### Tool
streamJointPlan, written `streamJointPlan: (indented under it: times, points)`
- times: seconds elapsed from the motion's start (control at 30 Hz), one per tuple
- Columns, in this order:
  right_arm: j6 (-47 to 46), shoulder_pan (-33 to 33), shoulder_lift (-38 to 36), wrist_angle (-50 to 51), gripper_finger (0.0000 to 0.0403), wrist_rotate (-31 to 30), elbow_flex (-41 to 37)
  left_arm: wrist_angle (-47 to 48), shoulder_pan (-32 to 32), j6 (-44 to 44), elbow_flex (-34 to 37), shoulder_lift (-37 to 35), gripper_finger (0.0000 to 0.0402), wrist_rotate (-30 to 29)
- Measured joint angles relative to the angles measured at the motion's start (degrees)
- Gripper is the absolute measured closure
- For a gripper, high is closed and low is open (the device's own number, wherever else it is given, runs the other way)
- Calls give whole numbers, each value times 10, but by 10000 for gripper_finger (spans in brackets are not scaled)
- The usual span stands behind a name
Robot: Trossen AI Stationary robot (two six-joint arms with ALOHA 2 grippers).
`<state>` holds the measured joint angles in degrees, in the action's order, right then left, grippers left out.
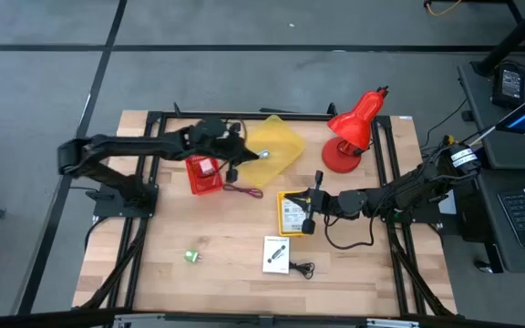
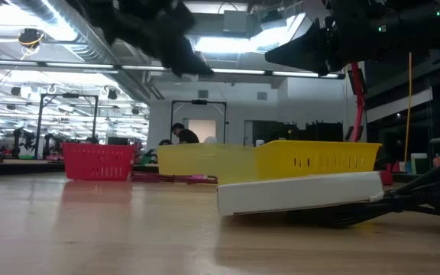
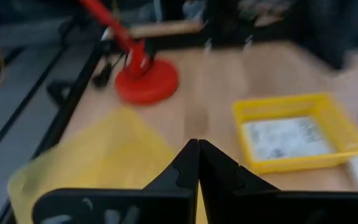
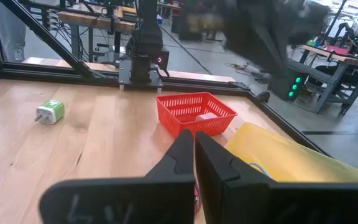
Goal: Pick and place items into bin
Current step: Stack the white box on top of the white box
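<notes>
My left gripper (image 1: 247, 153) (image 3: 197, 149) hangs shut over the near-left edge of a yellow sheet (image 1: 279, 146) (image 3: 98, 155). My right gripper (image 1: 303, 210) (image 4: 194, 142) is shut above the small yellow bin (image 1: 292, 211) (image 3: 294, 134), which holds a white printed card (image 3: 281, 138). On the table lie a white packet (image 1: 277, 253) (image 2: 296, 191), a black cord (image 1: 301, 269), a tiny green object (image 1: 192, 257) (image 4: 50, 111) and a dark red cord (image 1: 242, 189) with a pink end (image 2: 193, 178). A blue-grey strip shows in part on the yellow sheet.
A red basket (image 1: 203, 174) (image 4: 194, 112) with something white inside stands left of the yellow sheet. The red desk lamp (image 1: 352, 132) (image 3: 146, 81) stands at the far right. Black frame rails run along the table's left, right and far edges. Bare wood lies along the near edge.
</notes>
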<state>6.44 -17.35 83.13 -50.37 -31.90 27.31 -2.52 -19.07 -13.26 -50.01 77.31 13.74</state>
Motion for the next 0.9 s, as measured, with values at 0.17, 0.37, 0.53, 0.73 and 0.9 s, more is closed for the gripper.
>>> streamJointPlan:
  times: [0.17,0.37,0.53,0.73,0.9]
  points:
    - [-1,0,0,1,402,0,0,-29,20,25,76,-94,400,13]
    - [-1,0,0,1,402,0,0,-113,67,54,192,-201,400,13]
    - [-9,0,0,1,402,0,0,-144,118,65,257,-270,401,13]
    - [-32,0,0,-1,402,0,0,-167,174,74,309,-318,399,12]
    - [-31,-2,0,-3,402,5,10,-205,214,76,340,-330,400,12]
